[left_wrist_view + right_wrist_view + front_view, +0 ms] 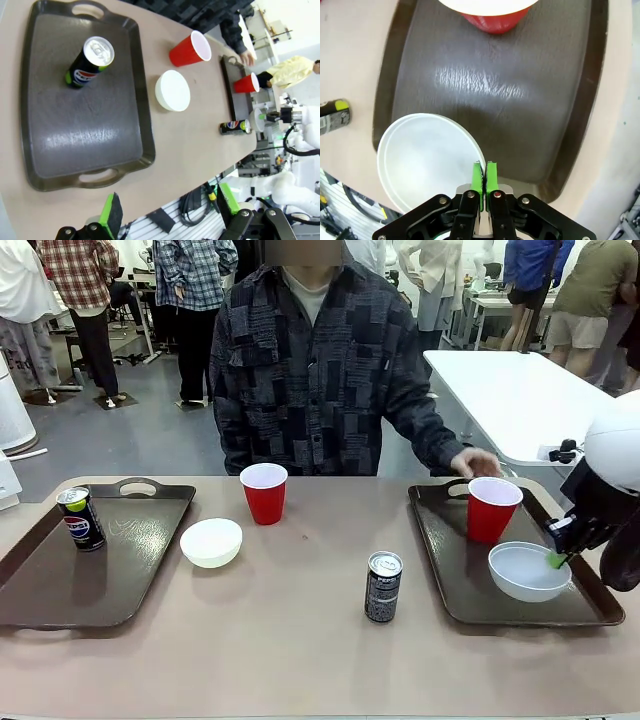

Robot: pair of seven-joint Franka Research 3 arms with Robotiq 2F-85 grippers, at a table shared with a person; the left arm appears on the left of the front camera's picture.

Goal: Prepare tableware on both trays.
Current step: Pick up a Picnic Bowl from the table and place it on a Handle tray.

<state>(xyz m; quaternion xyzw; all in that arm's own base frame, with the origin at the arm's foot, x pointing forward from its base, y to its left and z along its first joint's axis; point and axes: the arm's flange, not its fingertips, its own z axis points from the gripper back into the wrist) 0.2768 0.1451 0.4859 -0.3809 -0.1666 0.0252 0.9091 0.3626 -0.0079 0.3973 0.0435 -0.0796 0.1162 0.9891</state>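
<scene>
The left tray (pixel 60 580) holds a black Pepsi can (pixel 80 518) upright. A white bowl (pixel 211 542) and a red cup (pixel 264 492) stand on the table between the trays, and another black Pepsi can (pixel 383 586) stands nearer the front. On the right tray (pixel 455 580) are a red cup (pixel 492 508) and a second white bowl (pixel 529 571). My right gripper (pixel 557 558) is shut on that bowl's (pixel 425 160) right rim, where its pads (pixel 484 177) pinch it. High up, short of the left tray (pixel 75 135), my left gripper (pixel 169 206) is open with nothing in it.
The person stands at the far side, one hand (pixel 475 462) resting by the right tray's far handle. Another white table (pixel 520 400) stands behind on the right. Bare tabletop (pixel 300 640) lies between the trays and along the front edge.
</scene>
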